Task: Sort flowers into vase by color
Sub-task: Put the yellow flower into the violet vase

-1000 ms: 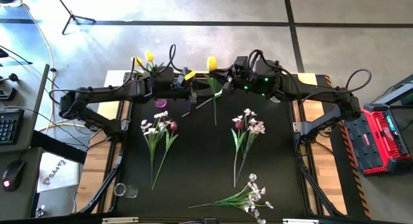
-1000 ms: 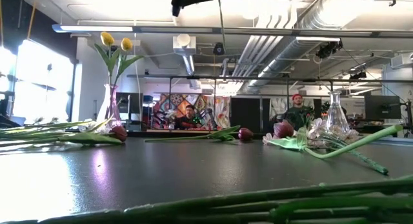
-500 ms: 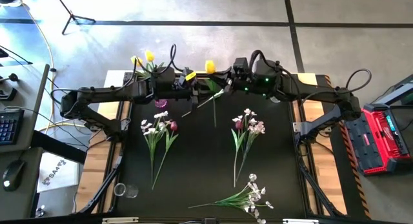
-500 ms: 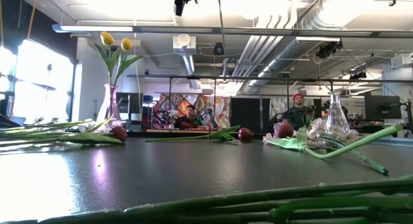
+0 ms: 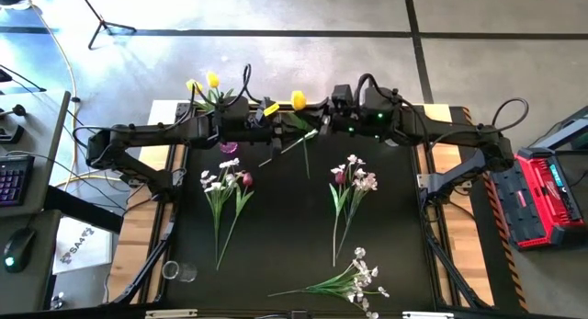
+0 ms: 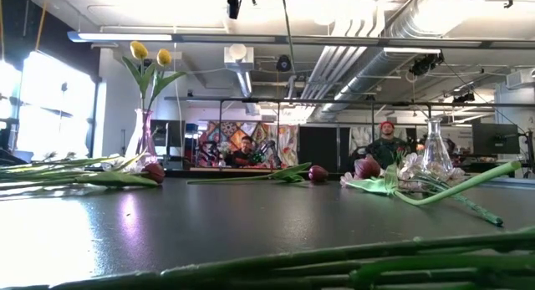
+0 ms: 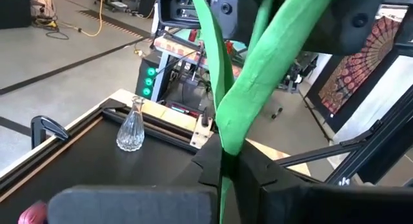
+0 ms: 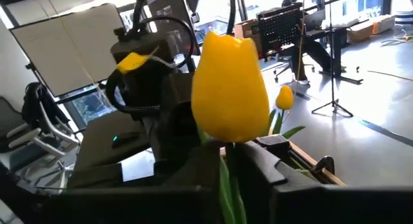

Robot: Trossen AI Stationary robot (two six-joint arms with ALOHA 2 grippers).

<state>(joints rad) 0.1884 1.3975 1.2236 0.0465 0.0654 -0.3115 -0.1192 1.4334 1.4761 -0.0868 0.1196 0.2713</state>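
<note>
You've got a yellow tulip [image 5: 299, 99] up in the air at the far edge of the table, smooth waxy bloom on a long green stem with a floppy fabric-looking leaf. Your right gripper [image 8: 227, 161] is clamped on the stem just under the bloom. Your left gripper [image 7: 222, 167] is pinched on the same stem lower down. A pink-tinted glass vase [image 6: 144, 138] already holds 2 yellow tulips [image 6: 148, 54] at the far left corner. Red tulips and white sprays [image 5: 352, 184] lie flat on the black mat [image 5: 285, 218].
</note>
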